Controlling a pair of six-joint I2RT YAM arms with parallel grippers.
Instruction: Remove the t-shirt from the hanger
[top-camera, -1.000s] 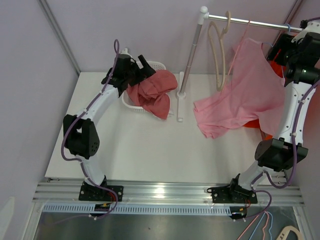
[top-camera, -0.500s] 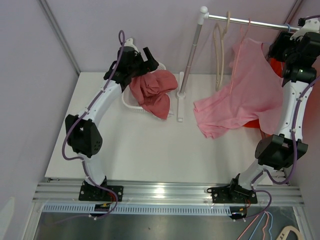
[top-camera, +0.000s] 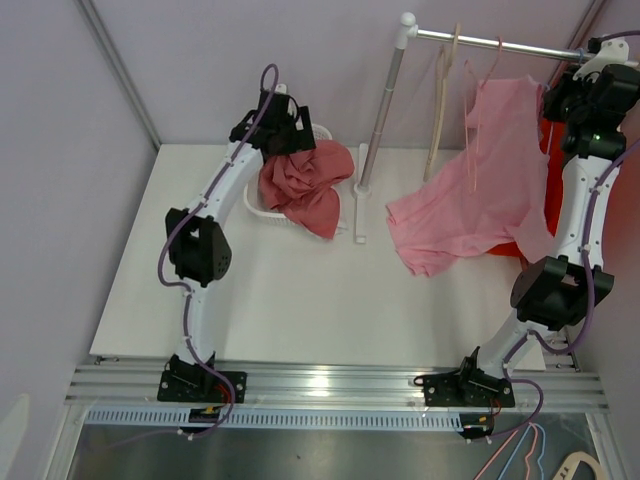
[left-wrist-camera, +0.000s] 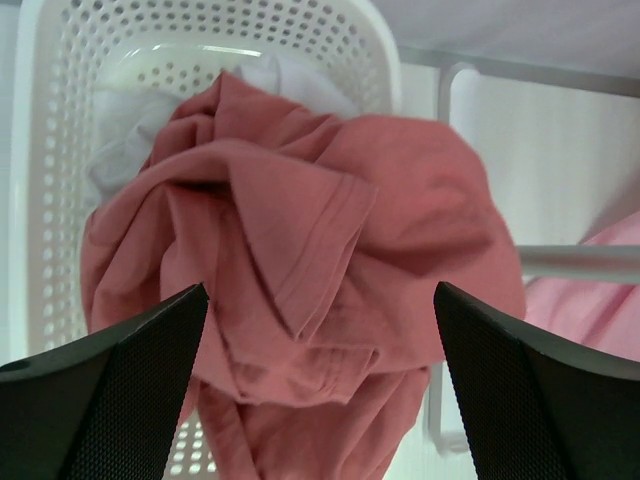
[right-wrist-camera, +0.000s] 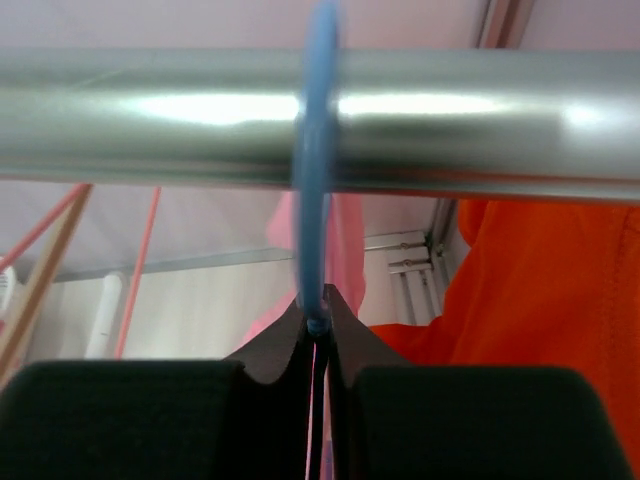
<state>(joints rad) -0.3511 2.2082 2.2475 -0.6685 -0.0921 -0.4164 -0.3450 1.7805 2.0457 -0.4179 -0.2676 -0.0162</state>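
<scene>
A pink t-shirt (top-camera: 490, 190) hangs from the metal rail (top-camera: 500, 44) at the back right, its lower half spread on the table. My right gripper (top-camera: 588, 80) is up at the rail's right end. In the right wrist view it (right-wrist-camera: 318, 325) is shut on the neck of a blue hanger hook (right-wrist-camera: 312, 170) that loops over the rail (right-wrist-camera: 480, 130), with pink cloth (right-wrist-camera: 345, 250) just behind. I cannot tell which garment this hanger carries. My left gripper (left-wrist-camera: 320, 290) stands open above a red t-shirt (left-wrist-camera: 300, 250) heaped in a white basket (left-wrist-camera: 60, 120).
An orange garment (right-wrist-camera: 550, 300) hangs right of the blue hook. A beige hanger (top-camera: 440, 110) and a thin pink hanger (top-camera: 472, 130) hang left of the t-shirt. The rack's pole (top-camera: 380, 110) and foot (top-camera: 358, 215) stand mid-table. Loose hangers (top-camera: 540, 460) lie below the table's front edge.
My right gripper has shut on the blue hanger hook. My left arm has lowered and swung back over the basket, staying open.
</scene>
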